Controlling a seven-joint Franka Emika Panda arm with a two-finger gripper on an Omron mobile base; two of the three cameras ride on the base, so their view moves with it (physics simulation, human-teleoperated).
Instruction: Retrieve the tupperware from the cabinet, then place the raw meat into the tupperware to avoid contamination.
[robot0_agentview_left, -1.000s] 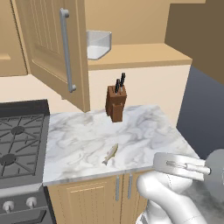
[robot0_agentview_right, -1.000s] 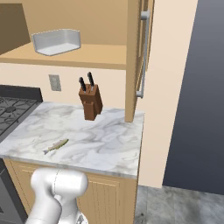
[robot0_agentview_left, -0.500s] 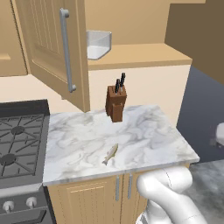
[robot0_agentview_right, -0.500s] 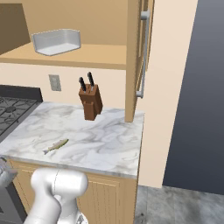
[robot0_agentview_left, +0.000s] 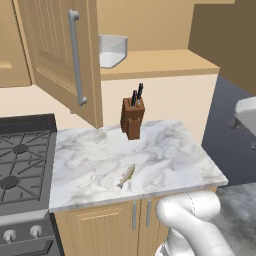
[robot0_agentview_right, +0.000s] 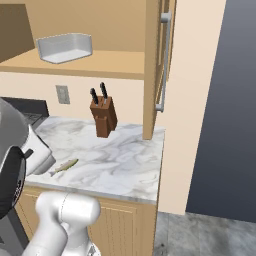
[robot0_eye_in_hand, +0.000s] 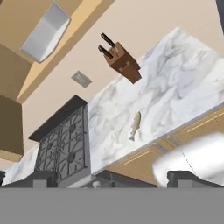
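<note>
The cabinet (robot0_agentview_left: 60, 55) stands with both doors swung open. On its shelf sits the white tupperware (robot0_agentview_left: 111, 50) (robot0_agentview_right: 65, 47) (robot0_eye_in_hand: 46, 33). The raw meat, a small silvery fish (robot0_agentview_left: 126, 176) (robot0_agentview_right: 64, 165) (robot0_eye_in_hand: 135, 125), lies on the marble counter (robot0_agentview_left: 165, 150) near its front edge. My gripper (robot0_eye_in_hand: 113, 179) is open with nothing between its fingertips. It hovers off the counter's front, well back from the fish and roughly level with the tupperware's shelf. My white hand shows at the right edge of the left base view and large at the left edge of the right base view.
A brown knife block (robot0_agentview_left: 133, 116) (robot0_agentview_right: 103, 116) stands at the back of the counter. A black gas stove (robot0_agentview_left: 20, 160) (robot0_eye_in_hand: 63, 142) adjoins the counter's left. The open left door's handle (robot0_agentview_left: 75, 57) juts over the counter. Dark floor lies right of the counter.
My hand has risen from low at the counter's front right to the right edge of the left base view, and has entered the right base view. Fish, tupperware and doors stay put.
</note>
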